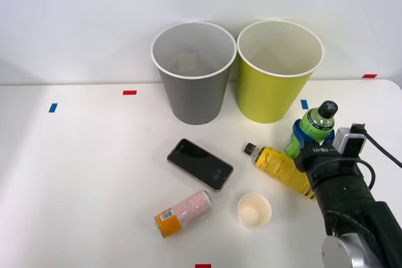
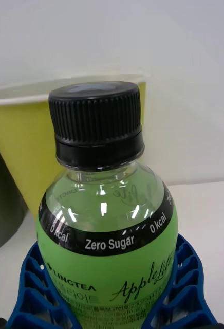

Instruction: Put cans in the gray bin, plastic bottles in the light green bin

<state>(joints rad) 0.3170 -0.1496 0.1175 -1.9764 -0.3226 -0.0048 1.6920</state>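
Claw [image 2: 112,303]: clamped round the green bottle [image 2: 109,241], upright.
Front view: can [image 1: 183,213] lying near the surface's [image 1: 81,167] front edge.
Wrist view: label reads "Zero Sugar".

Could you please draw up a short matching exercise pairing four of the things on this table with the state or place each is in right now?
Things:
1. green bottle
2. yellow bottle
3. can
4. gray bin

States or places:
A. lying on its side beside the white paper cup
B. upright, between the blue fingers of the right claw
C. standing next to the light green bin
D. lying on the table with its black cap toward the phone

Pairs: 1-B, 2-D, 3-A, 4-C
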